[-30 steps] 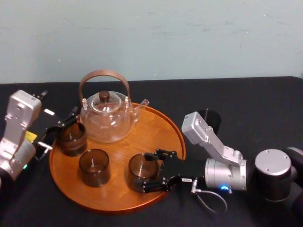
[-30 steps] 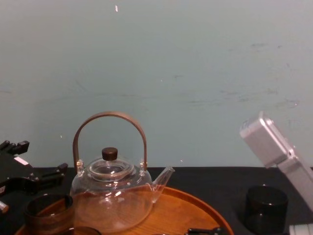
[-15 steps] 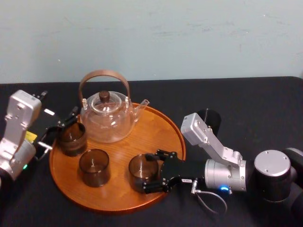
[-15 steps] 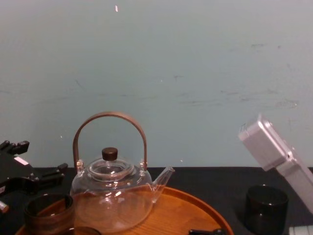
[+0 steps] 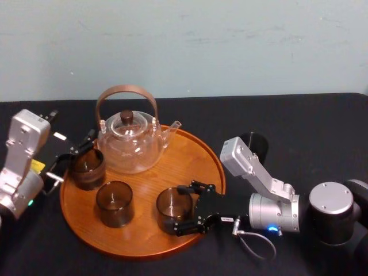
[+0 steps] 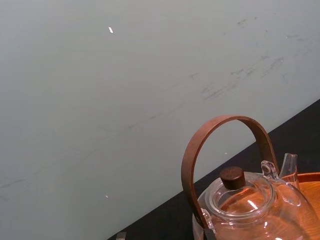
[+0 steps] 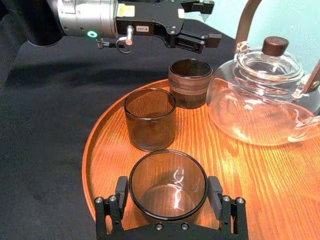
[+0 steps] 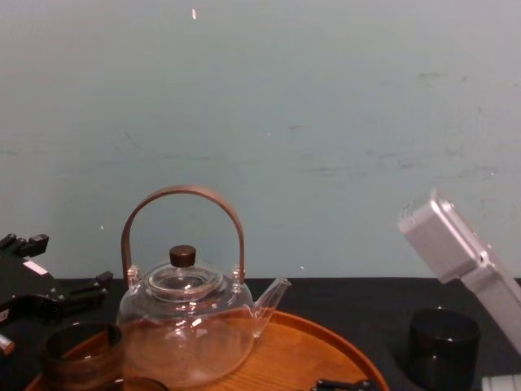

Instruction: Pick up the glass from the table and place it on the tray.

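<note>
– Right gripper (image 5: pixel 179 210): what is held?
– Nothing. The glass (image 7: pixel 168 186) is loose between its two open fingers (image 7: pixel 121 190), one pad to each side. The glass is set on the tray (image 5: pixel 198 155), in its near right part, close to the rim.
– What is changed from a second ago?
– Almost nothing. The glass is found at the same spot. Only the fingers are opened very slightly wider.
– How is the glass turned?
– It is stood upright, mouth up and axis vertical, with its base on the wood.
– What is placed around it?
– A second glass (image 5: pixel 114 202) and a third glass (image 5: pixel 87 168) are stood on the tray to its left. The glass teapot (image 5: pixel 127 141) is set behind them, with its spout pointed right. A fourth glass (image 8: pixel 442 346) is left on the black table (image 5: pixel 310 126), behind the right arm.
– And the left gripper (image 7: pixel 212 22)?
– It is held at the tray's left edge, just beside the third glass, with its fingers spread and nothing between them.
</note>
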